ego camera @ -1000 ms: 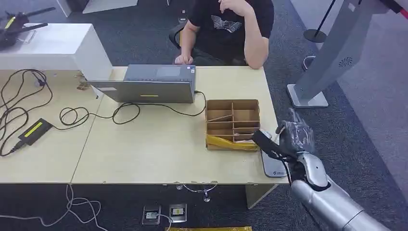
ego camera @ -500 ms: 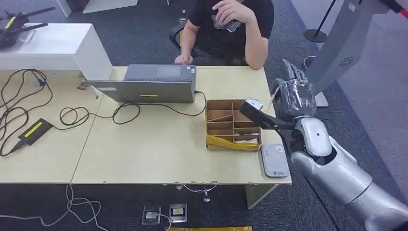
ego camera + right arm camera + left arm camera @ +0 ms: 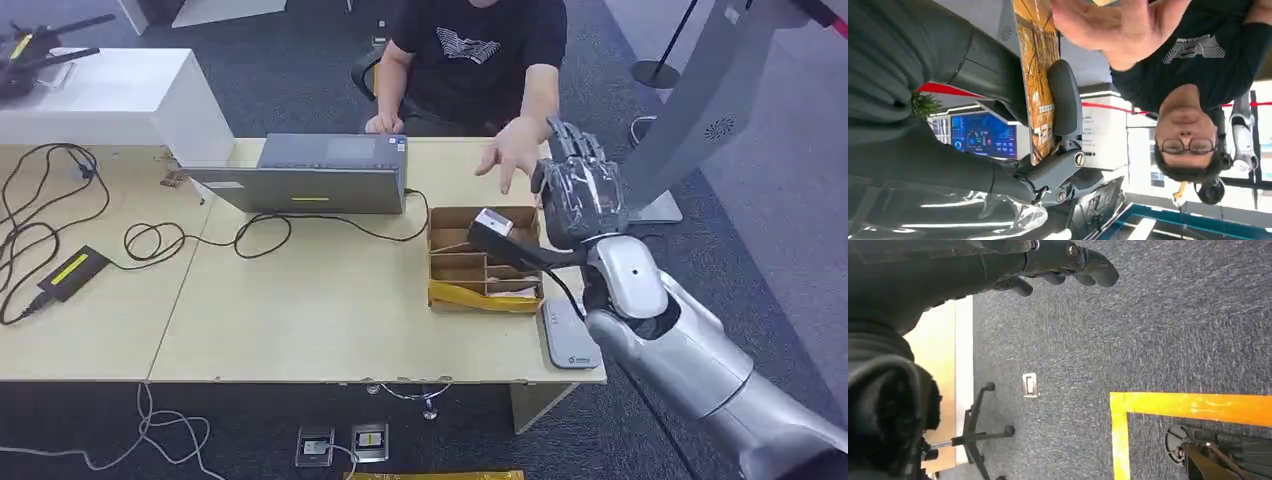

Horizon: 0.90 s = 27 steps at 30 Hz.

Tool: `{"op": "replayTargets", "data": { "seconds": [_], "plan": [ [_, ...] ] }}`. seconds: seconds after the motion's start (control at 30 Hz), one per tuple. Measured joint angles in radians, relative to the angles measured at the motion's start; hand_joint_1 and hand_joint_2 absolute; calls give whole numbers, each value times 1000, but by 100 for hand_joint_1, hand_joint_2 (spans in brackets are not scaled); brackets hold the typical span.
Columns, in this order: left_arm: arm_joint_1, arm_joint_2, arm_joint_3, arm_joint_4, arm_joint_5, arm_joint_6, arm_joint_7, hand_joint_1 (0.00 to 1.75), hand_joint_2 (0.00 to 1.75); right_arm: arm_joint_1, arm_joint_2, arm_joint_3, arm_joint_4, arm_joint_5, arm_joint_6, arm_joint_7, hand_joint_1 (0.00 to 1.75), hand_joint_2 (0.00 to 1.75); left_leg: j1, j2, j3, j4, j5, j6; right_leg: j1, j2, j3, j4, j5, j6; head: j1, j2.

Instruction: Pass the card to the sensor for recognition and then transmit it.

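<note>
The robot's right hand is raised above the far right part of the table, fingers pointing up and away, wrapped in a clear plastic cover. It pinches a thin orange-and-gold printed card between its thick grey thumb and the darker fingers behind it; in the head view the card is hardly visible up at the hand, and the small pale patch over the brown cardboard divider box is the top of the wrist camera. So the right hand is clamped on the card, which is up in the air and not on the table.

Just beyond the card, a person's open hand reaches across the table edge toward it, palm spread, close to the robot's fingers; whether it touches the card I cannot tell. The person in a black printed T-shirt sits at the far side of the table.

Below the robot's forearm, near the front right corner of the light wooden table, lies a flat grey card sensor pad, just beside the cardboard box. A grey laptop stands further left, with black cables looping across the tabletop.

The left hand hangs over dark grey carpet marked with yellow floor tape; its dark fingers are curled in loosely with nothing in them.
</note>
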Motion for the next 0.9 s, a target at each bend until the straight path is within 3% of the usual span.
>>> {"op": "replayTargets", "data": {
  "seconds": [0.3, 0.57, 0.6, 0.63, 0.9],
  "plan": [
    [0, 0, 0, 0, 0, 0, -4, 0, 0, 9, 58, 5, 22, 24, 37, -71, 175, 175, 0, 0, 0, 0, 0, 0, 0, 0, 0, 0, 0, 0, 0, 0],
    [0, 2, 0, 0, -4, -26, -16, 0, 0, -1, 91, 12, 74, 13, 75, -68, 175, 175, 0, 0, -1, 0, 0, 0, 0, -1, 0, 0, 0, 0, 0, 0],
    [0, 2, 0, 0, -3, -26, -16, 0, 0, -3, 94, 12, 82, 10, 75, -69, 23, 175, 0, 0, -1, 0, 0, 0, 0, -1, 0, 0, 0, 0, 0, 0],
    [0, 2, 0, 0, -3, -26, -16, 0, 0, -3, 98, 12, 91, 8, 73, -72, 0, 175, 0, 0, -1, 0, 0, 0, 0, -1, 0, 0, 0, 0, 0, 0],
    [0, 1, 0, 0, 1, -19, -23, 0, 0, -20, 120, 13, 163, 69, 37, -71, 0, 175, 0, 0, -1, 0, 0, 0, 0, 0, 0, 0, 0, 0, 0, 0]
  ]
}}
